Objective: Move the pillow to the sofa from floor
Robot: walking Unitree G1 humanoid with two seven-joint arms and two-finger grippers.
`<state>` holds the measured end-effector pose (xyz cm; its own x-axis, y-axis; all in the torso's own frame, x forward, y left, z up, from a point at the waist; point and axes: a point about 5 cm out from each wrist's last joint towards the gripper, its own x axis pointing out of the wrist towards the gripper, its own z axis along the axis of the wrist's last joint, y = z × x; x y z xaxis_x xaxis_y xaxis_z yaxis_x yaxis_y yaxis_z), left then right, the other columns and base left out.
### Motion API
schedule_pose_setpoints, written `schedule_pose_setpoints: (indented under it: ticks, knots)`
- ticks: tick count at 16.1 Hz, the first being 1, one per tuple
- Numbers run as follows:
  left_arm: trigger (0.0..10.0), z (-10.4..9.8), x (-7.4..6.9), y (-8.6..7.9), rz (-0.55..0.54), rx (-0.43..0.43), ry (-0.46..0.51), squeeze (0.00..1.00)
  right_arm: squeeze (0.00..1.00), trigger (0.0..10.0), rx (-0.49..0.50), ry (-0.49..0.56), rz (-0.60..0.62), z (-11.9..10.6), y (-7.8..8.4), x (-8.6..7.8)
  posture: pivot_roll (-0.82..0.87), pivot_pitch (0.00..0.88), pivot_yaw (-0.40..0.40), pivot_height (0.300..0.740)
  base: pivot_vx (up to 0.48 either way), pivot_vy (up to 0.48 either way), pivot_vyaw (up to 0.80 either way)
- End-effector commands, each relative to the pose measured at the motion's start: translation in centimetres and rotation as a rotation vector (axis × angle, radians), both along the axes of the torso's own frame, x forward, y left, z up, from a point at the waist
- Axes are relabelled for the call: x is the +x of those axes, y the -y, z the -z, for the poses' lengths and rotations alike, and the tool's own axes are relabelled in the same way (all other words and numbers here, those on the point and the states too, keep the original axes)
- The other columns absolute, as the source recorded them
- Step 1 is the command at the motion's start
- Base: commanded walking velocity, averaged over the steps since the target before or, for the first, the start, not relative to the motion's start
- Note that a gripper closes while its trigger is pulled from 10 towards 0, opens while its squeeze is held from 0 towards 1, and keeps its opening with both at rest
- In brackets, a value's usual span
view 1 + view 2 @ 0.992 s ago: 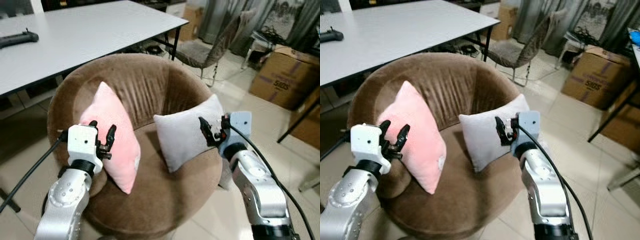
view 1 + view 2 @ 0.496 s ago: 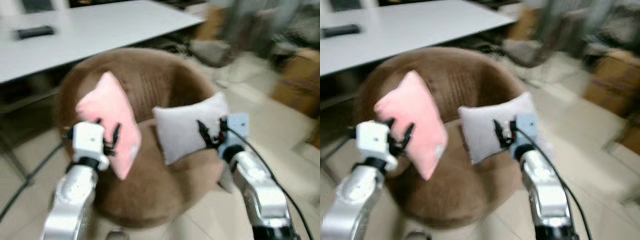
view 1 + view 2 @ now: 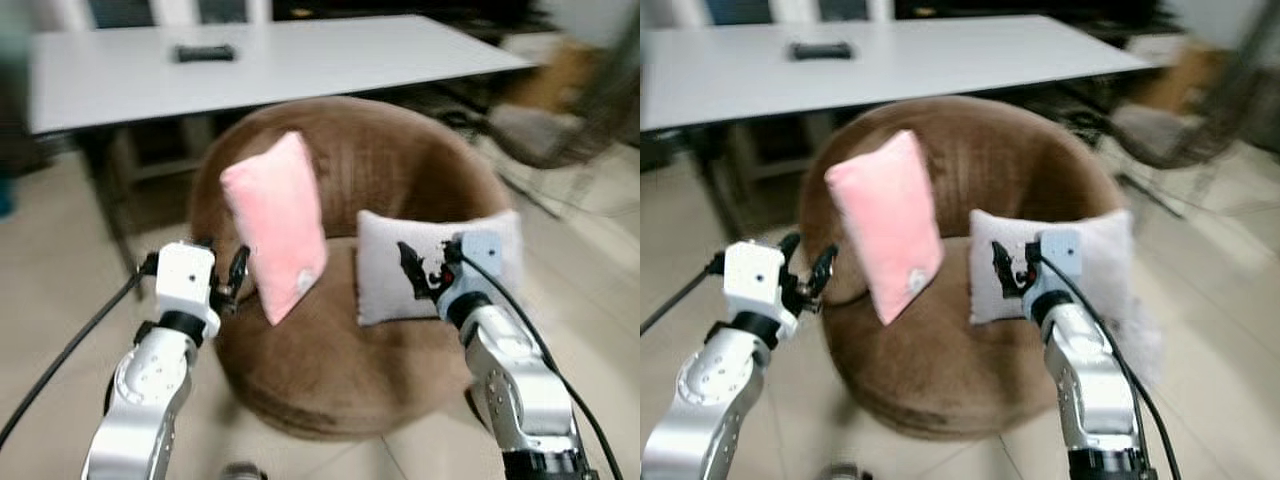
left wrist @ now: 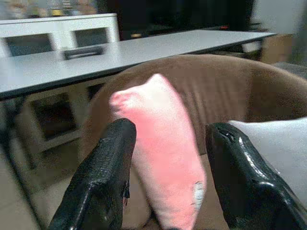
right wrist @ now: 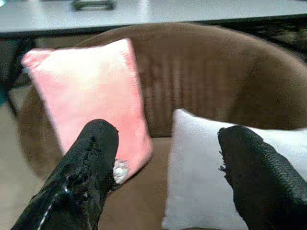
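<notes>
Already on the sofa: two pillows, both grippers empty.

Farthest left, the left gripper [image 3: 222, 277] hovers by the outer edge of the round brown sofa [image 3: 400, 165], fingers spread, touching nothing. Next, the pink pillow [image 3: 277, 223] stands upright against the backrest. Beside it, the white pillow [image 3: 1085, 262] leans on the seat's right side. The right gripper [image 3: 424, 270] hangs before it, fingers apart. Behind stands a white table [image 3: 300, 55].

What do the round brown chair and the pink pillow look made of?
Round brown chair: seemingly velvet-like plush upholstery, matte, with vertical nap streaks on the backrest. Pink pillow: soft fleecy or plush fabric, judging by its fuzzy, matte surface; blur leaves the weave unclear.
</notes>
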<state>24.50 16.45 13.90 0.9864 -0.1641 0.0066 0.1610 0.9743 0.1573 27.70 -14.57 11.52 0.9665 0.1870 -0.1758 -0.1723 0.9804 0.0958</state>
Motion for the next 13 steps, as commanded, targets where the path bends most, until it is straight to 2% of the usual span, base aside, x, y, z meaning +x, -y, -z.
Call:
schedule_pose_setpoints:
  ticks: [1, 11, 13]
  knots:
    - [10.0, 0.2, 0.0, -0.2, -0.009, 0.015, -0.005, 0.05, 0.0, 10.0, 0.006, 0.019, -0.013, -0.5, -0.4, 0.3, 0.15, 0.0, -0.068, 0.74, 0.0, -0.349, 0.8]
    - [10.0, 0.3, 0.9, 0.3, 0.023, 0.011, -0.012, 0.06, 0.0, 10.0, -0.038, 0.015, 0.045, -0.2, 0.7, -0.1, 0.1, 0.0, -0.027, 0.74, 0.0, -0.347, 0.8]
    - [10.0, 0.3, 1.0, 0.5, 0.03, 0.006, -0.012, 0.06, 0.0, 10.0, -0.029, 0.008, 0.067, -0.1, 1.1, -0.2, 0.09, 0.0, -0.027, 0.74, 0.0, -0.349, 0.0]
